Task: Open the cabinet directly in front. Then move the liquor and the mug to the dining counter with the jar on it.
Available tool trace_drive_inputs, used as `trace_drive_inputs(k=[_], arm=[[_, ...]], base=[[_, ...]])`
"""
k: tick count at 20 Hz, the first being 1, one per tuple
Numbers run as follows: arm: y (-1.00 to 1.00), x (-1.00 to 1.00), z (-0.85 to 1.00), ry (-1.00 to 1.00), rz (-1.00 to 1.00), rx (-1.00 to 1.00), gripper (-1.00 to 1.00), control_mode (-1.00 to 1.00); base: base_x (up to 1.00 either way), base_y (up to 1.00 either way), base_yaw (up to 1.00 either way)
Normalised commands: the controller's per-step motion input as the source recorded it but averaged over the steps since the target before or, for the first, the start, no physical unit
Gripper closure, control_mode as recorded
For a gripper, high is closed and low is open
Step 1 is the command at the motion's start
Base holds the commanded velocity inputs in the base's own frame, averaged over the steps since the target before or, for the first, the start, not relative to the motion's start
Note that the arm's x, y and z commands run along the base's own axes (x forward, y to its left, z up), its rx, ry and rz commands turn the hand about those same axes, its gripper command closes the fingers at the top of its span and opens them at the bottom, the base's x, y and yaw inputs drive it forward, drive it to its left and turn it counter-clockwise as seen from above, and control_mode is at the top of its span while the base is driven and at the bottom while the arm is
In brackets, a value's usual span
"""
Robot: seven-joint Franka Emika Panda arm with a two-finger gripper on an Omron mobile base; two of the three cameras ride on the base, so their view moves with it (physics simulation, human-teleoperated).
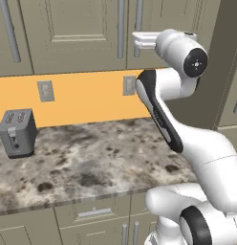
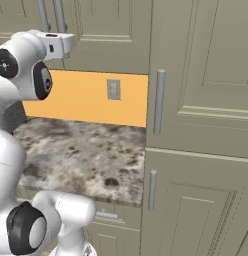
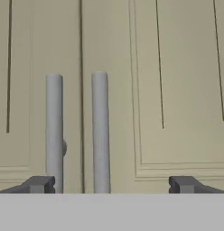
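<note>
The gripper (image 3: 111, 184) stands wide open and holds nothing; in the hand view its two dark fingertips (image 3: 40, 184) rise at about 7 and 5 o'clock, far apart. It faces the cabinet (image 3: 177, 90), whose two panelled doors are shut. The two vertical silver bar handles (image 3: 100, 131) hang side by side at the seam between the doors, left of centre in that view; the left fingertip sits just in front of the foot of the left bar, and the right bar lies between the fingertips, nearer the left one.

In the left base view the arm reaches up towards 12 o'clock, its white hand (image 1: 144, 40) raised close to the lower ends of the same pair of handles (image 1: 121, 28). Below the cabinet run an orange backsplash (image 1: 87, 98) with two wall outlets (image 1: 45, 91) and a speckled marble worktop (image 1: 91, 162). A grey toaster (image 1: 17, 133) stands on the worktop at about 9 o'clock. In the right base view a tall cabinet (image 2: 206, 125) with its own bar handles closes the worktop at 3 o'clock.
</note>
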Motion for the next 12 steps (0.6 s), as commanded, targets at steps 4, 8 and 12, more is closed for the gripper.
trace_drive_inputs(k=[4,8,12], arm=[[0.30,1.00,-0.08,0.21,0.00,0.05,-1.00,-1.00],[0.02,1.00,-0.24,0.30,0.07,0.09,-1.00,-1.00],[-0.10,1.00,-0.48,0.22,0.12,0.05,-1.00,-1.00]], base=[[0.00,0.00,0.00],[0.00,0.00,0.00],[0.00,0.00,0.00]])
